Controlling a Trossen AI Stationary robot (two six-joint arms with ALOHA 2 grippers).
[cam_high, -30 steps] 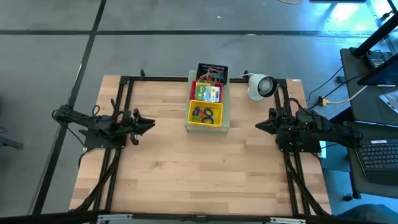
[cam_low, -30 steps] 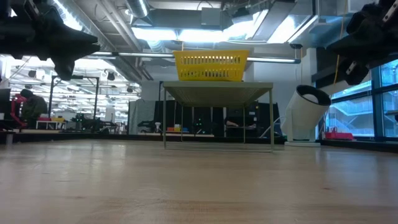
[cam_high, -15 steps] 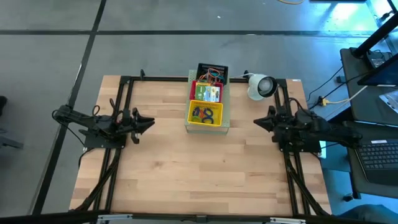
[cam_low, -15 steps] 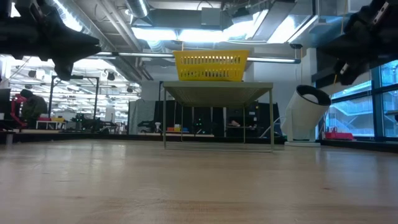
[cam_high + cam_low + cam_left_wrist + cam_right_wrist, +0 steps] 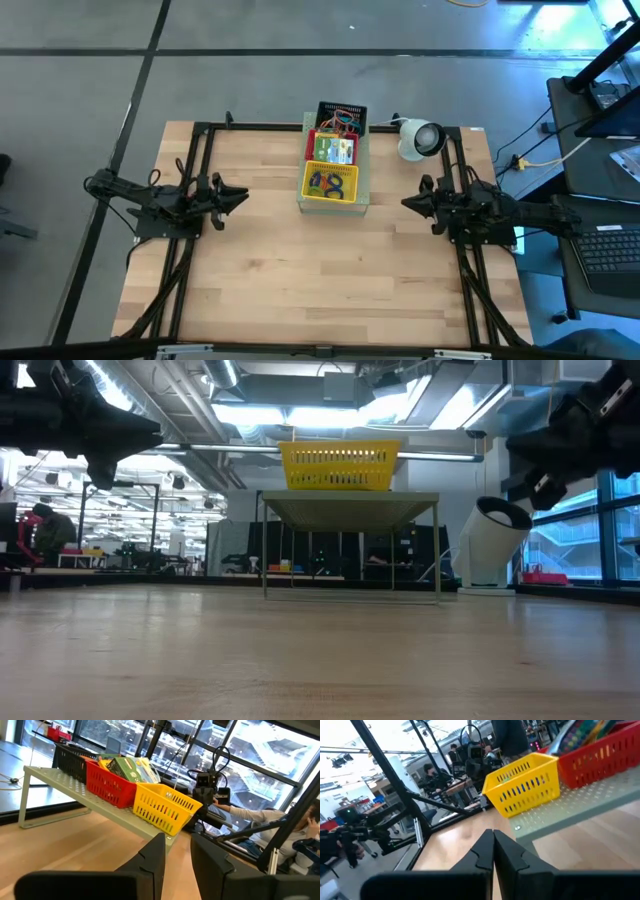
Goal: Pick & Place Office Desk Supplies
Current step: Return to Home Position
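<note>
Three small baskets stand in a row on the pale green perforated box at the table's far middle. The yellow basket holds scissors. The red basket holds yellow-and-green card boxes. The black basket holds coloured loops. My left gripper hovers over the table's left side, pointing level at the baskets; it is open, with nothing between its fingers. My right gripper hovers to the right of the box, shut and empty.
A white round device stands at the far right corner. Black frame rails run along both sides of the table. Bare wood lies between the arms and toward the near edge. People sit in the room beyond the table.
My right gripper has sunk a little and reached toward the table's left, nearer the perforated box, still shut.
</note>
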